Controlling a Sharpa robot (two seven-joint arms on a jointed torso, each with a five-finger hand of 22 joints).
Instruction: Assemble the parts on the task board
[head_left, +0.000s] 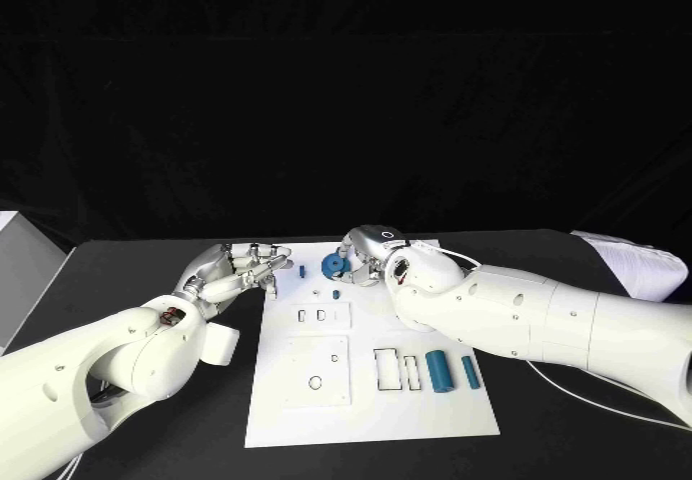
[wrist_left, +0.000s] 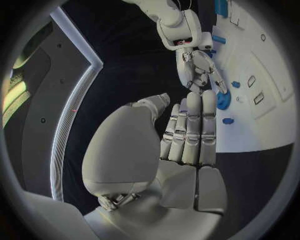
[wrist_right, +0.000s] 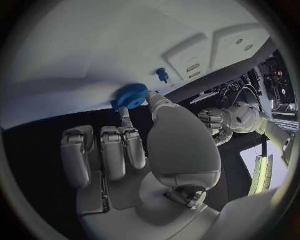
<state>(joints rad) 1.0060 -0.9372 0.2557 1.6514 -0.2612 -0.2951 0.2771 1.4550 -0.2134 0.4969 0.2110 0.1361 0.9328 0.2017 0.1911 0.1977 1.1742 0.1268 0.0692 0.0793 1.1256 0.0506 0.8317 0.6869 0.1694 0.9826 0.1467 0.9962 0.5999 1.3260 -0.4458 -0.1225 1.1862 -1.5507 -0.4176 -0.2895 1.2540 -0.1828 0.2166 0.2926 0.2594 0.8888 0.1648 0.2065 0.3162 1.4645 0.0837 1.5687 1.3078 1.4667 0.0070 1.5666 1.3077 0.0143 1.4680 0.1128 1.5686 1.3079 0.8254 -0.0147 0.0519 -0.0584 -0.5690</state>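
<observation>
White task board (head_left: 433, 420), round blue part (head_left: 335, 265)

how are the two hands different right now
The right hand pinches a round blue part at the task board's far end; the left hand holds nothing. The right hand is over the board; the left is beside its far left corner, over the black table. Both are silver.

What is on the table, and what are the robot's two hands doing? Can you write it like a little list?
table: black
task board: white plate in the middle
right hand: pinches a round blue disc at the board's far end
left hand: holds nothing, fingers together, beside the board's far left corner
lying on the board: two blue cylinders side by side near the right edge
small blue pieces: two near the disc
</observation>
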